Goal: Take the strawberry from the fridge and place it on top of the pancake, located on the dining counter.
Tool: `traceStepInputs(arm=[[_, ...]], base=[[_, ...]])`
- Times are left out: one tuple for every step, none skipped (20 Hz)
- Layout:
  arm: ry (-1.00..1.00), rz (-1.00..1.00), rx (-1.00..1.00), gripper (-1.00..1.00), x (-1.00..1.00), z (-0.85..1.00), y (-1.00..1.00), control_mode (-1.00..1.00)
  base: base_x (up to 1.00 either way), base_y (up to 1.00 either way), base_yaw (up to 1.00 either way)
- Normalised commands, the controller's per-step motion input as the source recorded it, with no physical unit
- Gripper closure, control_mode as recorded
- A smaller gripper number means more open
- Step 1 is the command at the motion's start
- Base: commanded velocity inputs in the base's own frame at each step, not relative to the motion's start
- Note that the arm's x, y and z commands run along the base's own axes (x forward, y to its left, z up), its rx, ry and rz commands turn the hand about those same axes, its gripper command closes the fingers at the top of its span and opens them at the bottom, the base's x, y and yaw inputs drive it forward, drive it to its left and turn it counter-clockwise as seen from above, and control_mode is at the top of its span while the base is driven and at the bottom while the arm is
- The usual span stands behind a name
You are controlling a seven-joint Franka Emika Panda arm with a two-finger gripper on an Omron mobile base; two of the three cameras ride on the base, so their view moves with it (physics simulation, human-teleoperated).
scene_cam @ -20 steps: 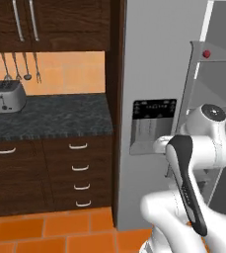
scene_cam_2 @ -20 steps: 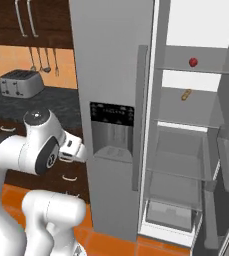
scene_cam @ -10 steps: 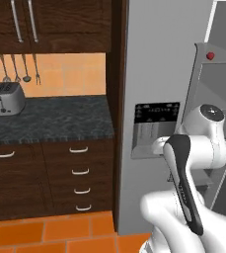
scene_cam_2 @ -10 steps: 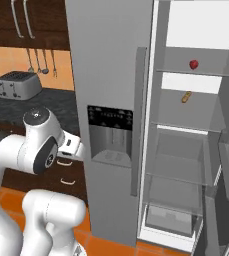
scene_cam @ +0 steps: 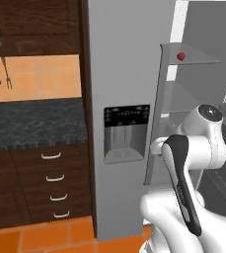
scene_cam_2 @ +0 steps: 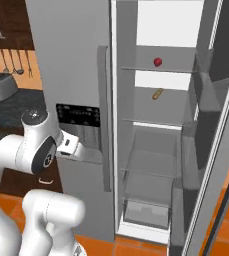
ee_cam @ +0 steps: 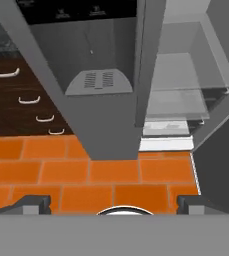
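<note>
Strawberry [scene_cam_2: 157, 62] is seen as a small red fruit on an upper glass shelf [scene_cam_2: 158, 69] inside the fridge [scene_cam_2: 81, 60], whose right-hand door is swung open; in the left base view the same fruit [scene_cam: 181, 56] is set on the topmost clear shelf. One shelf lower, a small yellow-brown oblong item [scene_cam_2: 157, 93] is laid. The lower shelves and a clear drawer [scene_cam_2: 146, 212] at the bottom are shown bare. The closed left door is fitted with a black dispenser panel [scene_cam: 126, 117] and a long vertical handle [scene_cam_2: 104, 117].

The gripper [ee_cam: 114, 202] is held low, well apart from the fruit, pointing down at the orange tiled floor [ee_cam: 61, 175] in front of the fridge; its two dark fingertips [ee_cam: 33, 202] are spread wide, with nothing between them.

To the left of the fridge, dark wood cabinets [scene_cam: 45, 183] with pale drawer pulls are set under a dark speckled counter [scene_cam: 35, 123], backed by an orange wall. A toaster [scene_cam_2: 0, 86] is stood on that counter, with utensils [scene_cam_2: 8, 62] hung above.
</note>
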Motion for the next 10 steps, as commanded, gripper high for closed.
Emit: traceStepInputs(arm=[[0.00,0.00,0.00,-1.00,0.00,0.00,0.00,1.00],[0.00,0.00,0.00,-1.00,0.00,0.00,0.00,1.00],[0.00,0.00,0.00,-1.00,0.00,0.00,0.00,1.00],[0.00,0.00,0.00,-1.00,0.00,0.00,0.00,1.00],[0.00,0.00,0.00,-1.00,0.00,0.00,0.00,1.00],[0.00,0.00,0.00,-1.00,0.00,0.00,0.00,1.00],[0.00,0.00,0.00,-1.00,0.00,0.00,0.00,1.00],[0.00,0.00,0.00,-1.00,0.00,0.00,0.00,1.00],[0.00,0.00,0.00,-1.00,0.00,0.00,0.00,1.00],[0.00,0.00,0.00,-1.00,0.00,0.00,0.00,1.00]], base=[[0.32,-0.69,-0.18],[0.38,-0.68,-0.15],[0.47,-0.51,-0.12],[0.51,-0.51,-0.09],[0.52,-0.45,-0.10],[0.54,-0.38,-0.11],[0.51,-0.32,-0.11],[0.54,-0.28,-0.10],[0.56,-0.30,-0.09],[0.56,-0.29,-0.08]])
